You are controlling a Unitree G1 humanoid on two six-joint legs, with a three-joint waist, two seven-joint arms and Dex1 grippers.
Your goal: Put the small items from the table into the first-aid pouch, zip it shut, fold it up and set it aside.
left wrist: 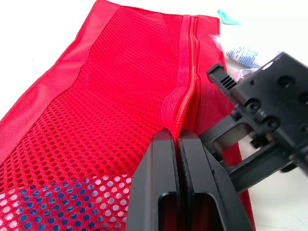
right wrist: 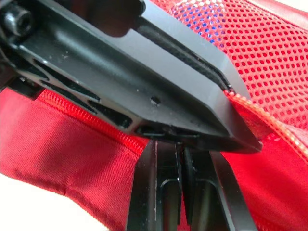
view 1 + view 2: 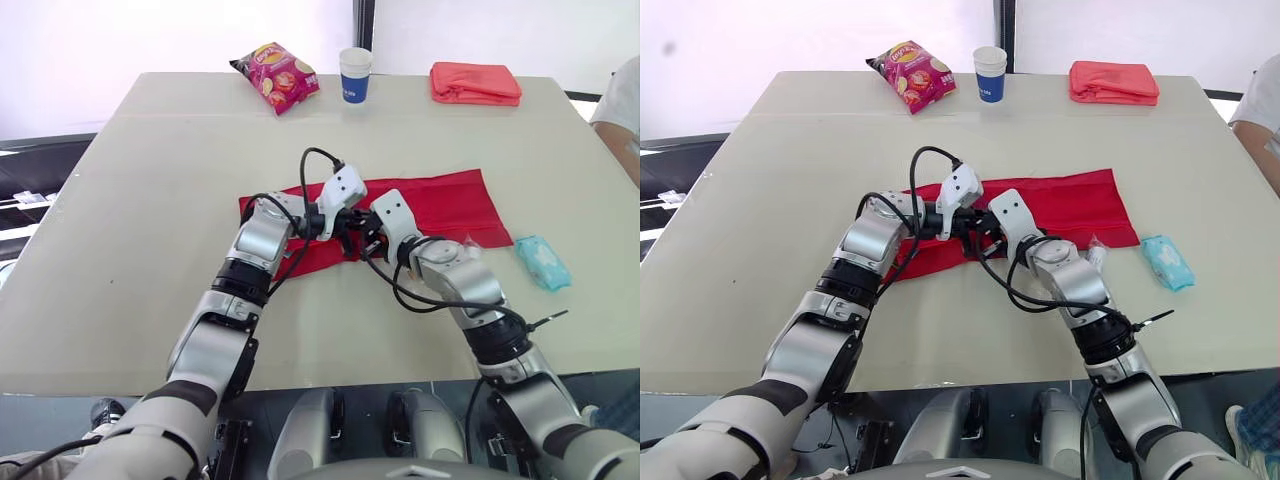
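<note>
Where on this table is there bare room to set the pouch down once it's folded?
Widest bare patch: the left side of the table, between the pouch and the left edge. A free band runs between the pouch and the far row: chip bag, cup, folded cloth. Crowded by the pouch's right end, near the wipes packet.

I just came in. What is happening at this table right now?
The robot works with both arms on the red first-aid pouch, which lies flat on the table. The left gripper has its fingers shut on the fabric at the pouch's zipper; the right gripper is close against it at the same zipper. A teal packet and a clear packet lie on the table beside the pouch, not inside.
</note>
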